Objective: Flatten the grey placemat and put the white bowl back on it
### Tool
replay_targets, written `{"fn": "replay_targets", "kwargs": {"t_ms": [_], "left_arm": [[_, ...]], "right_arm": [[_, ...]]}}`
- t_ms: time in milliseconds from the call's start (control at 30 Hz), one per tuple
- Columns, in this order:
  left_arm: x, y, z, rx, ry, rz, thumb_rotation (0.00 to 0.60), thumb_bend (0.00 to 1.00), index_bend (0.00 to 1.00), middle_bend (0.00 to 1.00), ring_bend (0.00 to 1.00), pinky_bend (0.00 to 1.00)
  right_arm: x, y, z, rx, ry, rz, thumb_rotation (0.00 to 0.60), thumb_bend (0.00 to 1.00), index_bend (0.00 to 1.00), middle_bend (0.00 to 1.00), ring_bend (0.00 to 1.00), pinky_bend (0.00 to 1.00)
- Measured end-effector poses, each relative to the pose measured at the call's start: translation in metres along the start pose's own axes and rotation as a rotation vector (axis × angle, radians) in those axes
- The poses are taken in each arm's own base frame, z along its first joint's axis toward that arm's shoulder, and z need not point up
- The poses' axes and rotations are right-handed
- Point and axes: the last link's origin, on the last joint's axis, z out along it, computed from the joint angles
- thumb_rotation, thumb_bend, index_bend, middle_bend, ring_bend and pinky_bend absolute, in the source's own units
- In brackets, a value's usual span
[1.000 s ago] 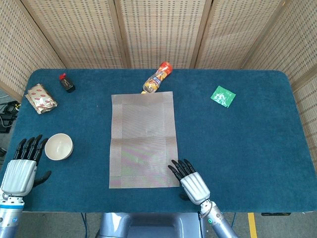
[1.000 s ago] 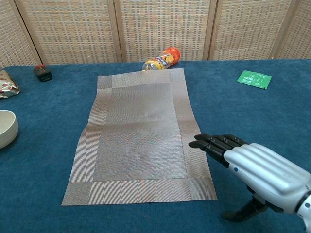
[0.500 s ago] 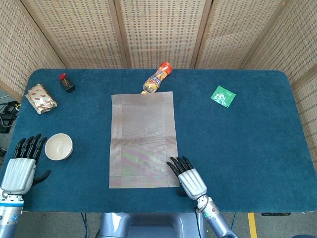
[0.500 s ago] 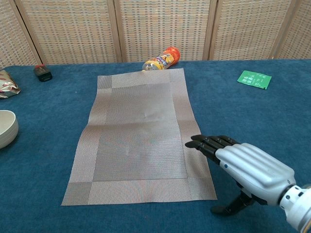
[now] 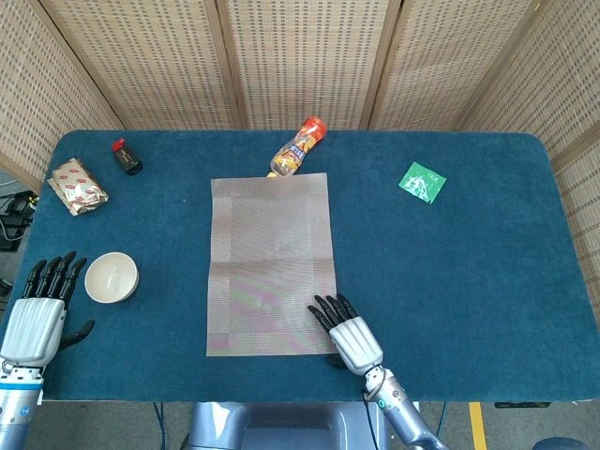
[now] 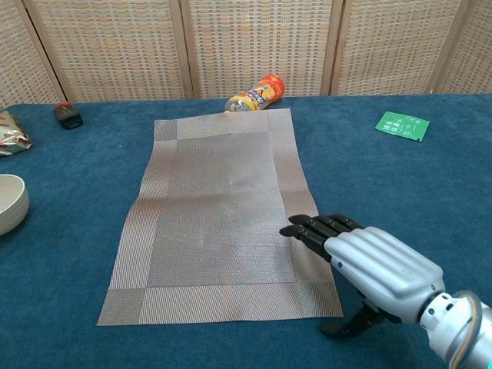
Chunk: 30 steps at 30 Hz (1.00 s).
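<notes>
Two cameras share the scene unevenly: only the head view shows the left hand [image 5: 36, 317], fingers straight and apart, empty, just left of the white bowl [image 5: 112, 277]. The chest view cuts the bowl [image 6: 11, 203] at its left edge. The right hand [image 6: 361, 261] holds nothing, its dark fingers [image 6: 315, 227] extended flat over the near right part of the grey placemat [image 6: 215, 215]; whether they press it cannot be told. The woven placemat lies spread on the blue felt table [image 5: 469, 253], its far edge meeting a lying orange-capped bottle [image 5: 298, 147].
</notes>
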Motion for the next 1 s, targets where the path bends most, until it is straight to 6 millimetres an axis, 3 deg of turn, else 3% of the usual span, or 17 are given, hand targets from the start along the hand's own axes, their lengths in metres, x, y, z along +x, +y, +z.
{"fn": "replay_targets", "kwargs": {"t_ms": [300, 600, 800, 1000], "left_arm": [[0.0, -0.001, 0.001, 0.002, -0.002, -0.006, 0.6, 0.21, 0.0, 0.0, 0.0, 0.0], [0.0, 0.0, 0.002, -0.002, -0.014, -0.021, 0.6, 0.21, 0.0, 0.0, 0.0, 0.0], [0.0, -0.001, 0.003, 0.002, -0.018, -0.033, 0.6, 0.21, 0.0, 0.0, 0.0, 0.0], [0.0, -0.002, 0.004, 0.009, -0.021, -0.045, 0.6, 0.21, 0.0, 0.0, 0.0, 0.0]], "right_arm": [[0.001, -0.005, 0.005, 0.059, 0.111, 0.022, 0.6, 0.51, 0.16, 0.0, 0.0, 0.0], [-0.001, 0.0, 0.003, 0.055, 0.149, 0.072, 0.6, 0.51, 0.18, 0.0, 0.0, 0.0], [-0.005, 0.007, 0.006, 0.036, 0.146, 0.099, 0.6, 0.48, 0.32, 0.0, 0.0, 0.0], [-0.008, 0.008, 0.01, 0.045, 0.182, 0.135, 0.6, 0.48, 0.51, 0.14, 0.0, 0.0]]}}
